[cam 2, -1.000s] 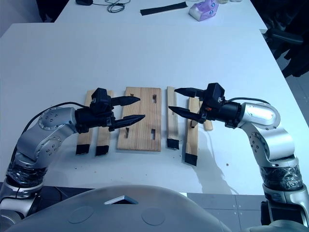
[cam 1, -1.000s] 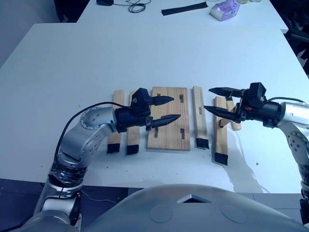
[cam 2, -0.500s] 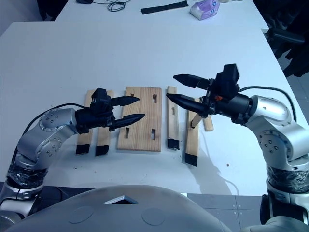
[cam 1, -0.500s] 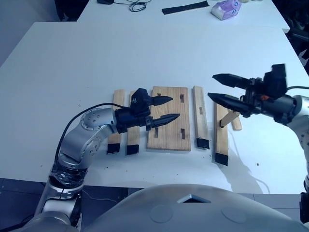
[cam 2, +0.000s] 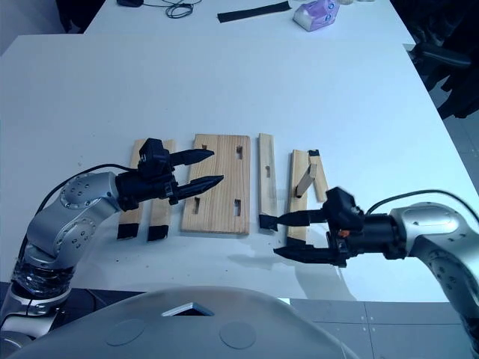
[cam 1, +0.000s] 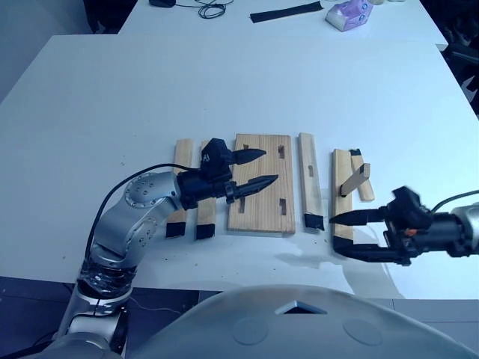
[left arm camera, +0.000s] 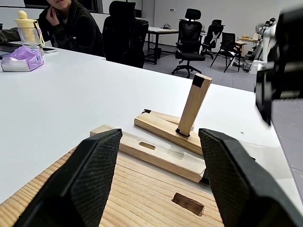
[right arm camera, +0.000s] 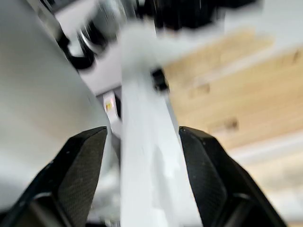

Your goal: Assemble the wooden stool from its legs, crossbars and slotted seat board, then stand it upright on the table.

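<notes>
Hovering over the left part of the seat board point(cam 1: 262, 202), the left gripper point(cam 1: 271, 166) has its jaws spread wide and holds nothing. The board lies flat on the white table point(cam 1: 224, 90), with the left legs point(cam 1: 182, 153) just beside it on one side and the right legs point(cam 1: 307, 172) on the other. A short crossbar point(cam 1: 354, 179) stands tilted on the outer right leg point(cam 1: 340, 213). The right gripper point(cam 1: 334, 233) hangs near the table's front edge, by that leg's black tip, jaws wide and empty. From the left wrist, both fingers point(left arm camera: 90, 179) frame the board, two legs and the tilted crossbar. From the right wrist, blurred wood point(right arm camera: 246, 90) shows past two parted fingers point(right arm camera: 83, 175).
</notes>
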{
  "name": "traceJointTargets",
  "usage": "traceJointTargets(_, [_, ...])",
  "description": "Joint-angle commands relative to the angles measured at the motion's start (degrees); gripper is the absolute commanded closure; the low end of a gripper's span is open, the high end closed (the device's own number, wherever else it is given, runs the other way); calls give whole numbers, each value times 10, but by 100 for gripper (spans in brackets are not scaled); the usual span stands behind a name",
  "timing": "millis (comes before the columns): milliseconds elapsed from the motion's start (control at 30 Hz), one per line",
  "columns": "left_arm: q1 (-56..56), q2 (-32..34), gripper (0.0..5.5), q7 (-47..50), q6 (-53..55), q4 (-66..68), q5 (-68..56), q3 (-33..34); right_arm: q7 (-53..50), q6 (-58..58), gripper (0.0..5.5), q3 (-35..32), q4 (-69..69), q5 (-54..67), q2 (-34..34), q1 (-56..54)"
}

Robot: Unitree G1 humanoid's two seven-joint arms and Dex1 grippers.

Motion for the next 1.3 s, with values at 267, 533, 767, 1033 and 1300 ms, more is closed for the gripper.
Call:
traceJointTargets(267, [3, 7, 248, -5, 2, -10, -7, 4, -29, -156, 269, 109, 83, -213, 9, 46])
traceJointTargets(533, [19, 2, 248, 7, 1, -21, -6, 5, -29, -129, 269, 13, 51, -138, 11, 48])
traceJointTargets(767, [47, 0, 248, 25, -3, -40, -5, 14, -142, -14, 228, -136, -84, -48, 40, 85])
traceJointTargets(1033, [86, 1, 248, 49, -9, -61, -4, 35, -373, 182, 177, -119, -246, -110, 94, 176])
traceJointTargets(1300, [80, 1, 248, 51, -9, -59, -5, 34, -535, 315, 177, -63, -262, -75, 206, 70])
